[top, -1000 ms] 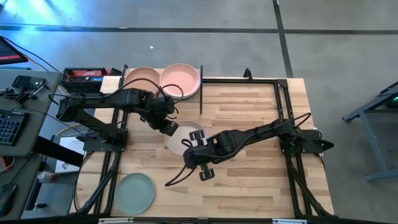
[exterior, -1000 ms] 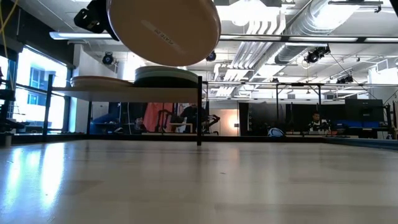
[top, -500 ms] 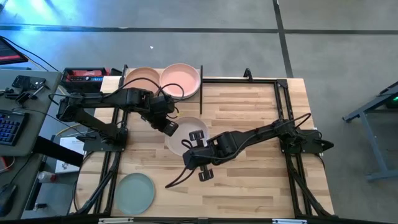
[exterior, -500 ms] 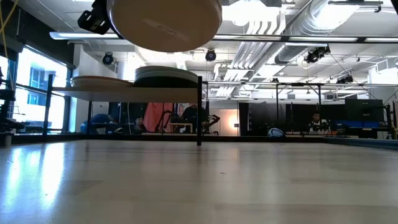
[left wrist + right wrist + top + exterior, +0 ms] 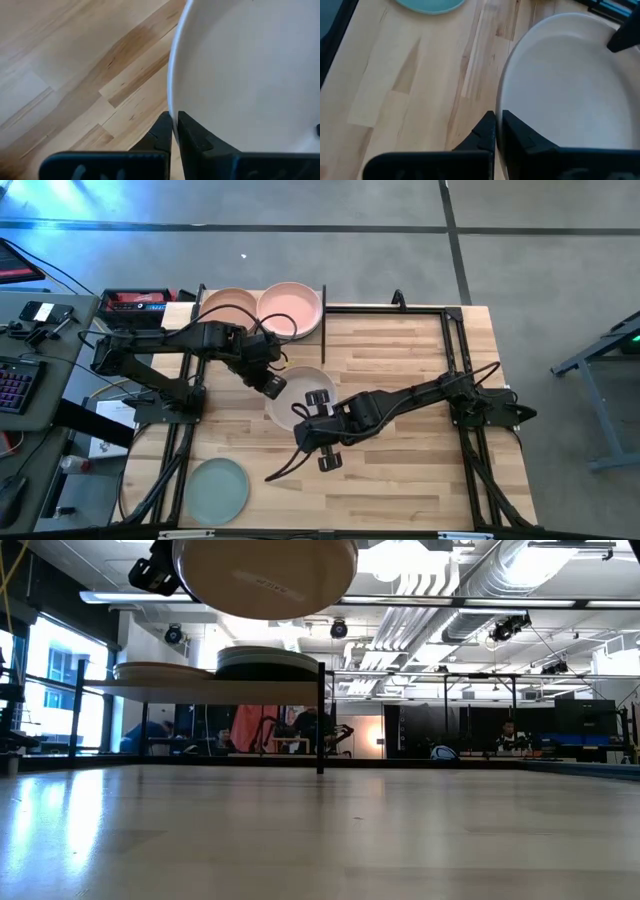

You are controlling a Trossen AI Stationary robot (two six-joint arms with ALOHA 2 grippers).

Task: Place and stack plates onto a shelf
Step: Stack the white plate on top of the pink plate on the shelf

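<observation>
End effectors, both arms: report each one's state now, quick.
Left end effector: shut on the rim of the white plate, held above the table.
Right end effector: shut on the same plate's rim, opposite side.

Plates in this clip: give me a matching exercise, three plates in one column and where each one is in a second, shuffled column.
Column one:
1. white plate
2. pink plate
3. pale green plate

Column two:
A. lying alone on the table, near the front left corner
B. held in the air by its rim, with the left pincer and the right pincer on opposite edges
C. on the shelf, beside a beige plate

Pairs: 1-B, 2-C, 3-A
</observation>
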